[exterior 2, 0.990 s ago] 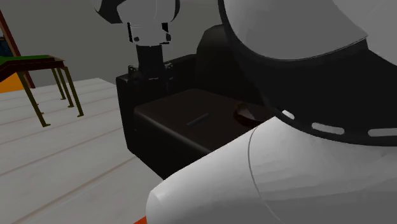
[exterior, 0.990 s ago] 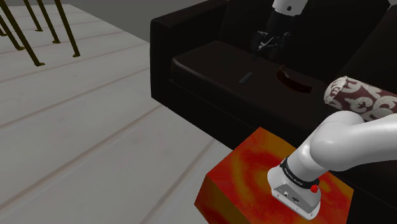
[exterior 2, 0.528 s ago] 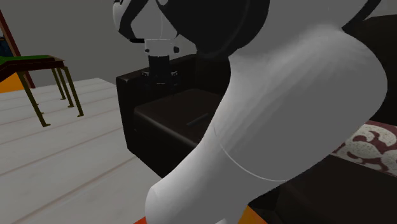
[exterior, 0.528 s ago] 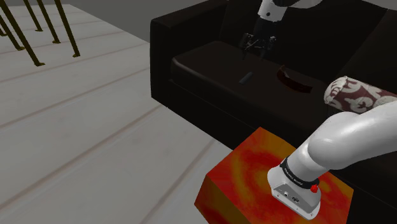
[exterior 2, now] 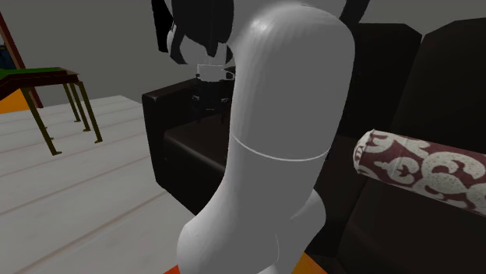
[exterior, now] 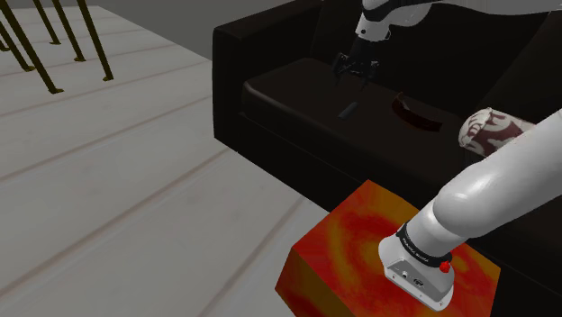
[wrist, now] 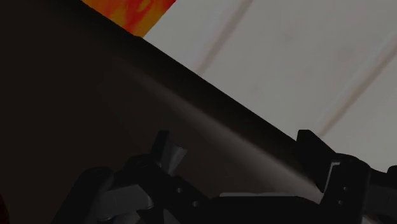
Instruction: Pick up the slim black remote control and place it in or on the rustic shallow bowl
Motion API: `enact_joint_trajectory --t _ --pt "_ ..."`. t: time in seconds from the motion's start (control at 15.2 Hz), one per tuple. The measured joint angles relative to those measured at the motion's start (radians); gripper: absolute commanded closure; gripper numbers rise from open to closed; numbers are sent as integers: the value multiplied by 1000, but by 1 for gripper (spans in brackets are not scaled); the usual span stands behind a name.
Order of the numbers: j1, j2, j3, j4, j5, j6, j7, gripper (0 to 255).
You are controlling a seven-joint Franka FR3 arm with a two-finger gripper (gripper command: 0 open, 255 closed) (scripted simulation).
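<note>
A slim dark-grey remote [exterior: 347, 111] lies flat on the sofa [exterior: 270, 108]; the pincer [exterior: 353, 73] hangs nearby, spread, empty.

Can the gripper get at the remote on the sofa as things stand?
Probably yes. The open gripper hangs over the sofa seat, and the remote lies on bare cushion close by. The bowl and patterned pillow sit apart, toward the shoulder view's right, so nothing seems to block a descent.

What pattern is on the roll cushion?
The cushion is dark red with cream swirls; the second exterior view shows it best.
</note>
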Motion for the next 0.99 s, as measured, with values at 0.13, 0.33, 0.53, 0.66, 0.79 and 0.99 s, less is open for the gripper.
enact_joint_trajectory --t 0.13,0.33,0.53,0.66,0.79,0.99 --pt "-16 63 -21 35 24 14 18 0" --pt "-42 172 -52 97 70 39 39 0" --pt "-75 270 -82 162 118 47 54 0" --pt "-95 325 -97 196 149 51 72 0" --pt "-120 394 -111 248 186 50 84 0" --pt "-166 500 -129 321 244 52 98 0"
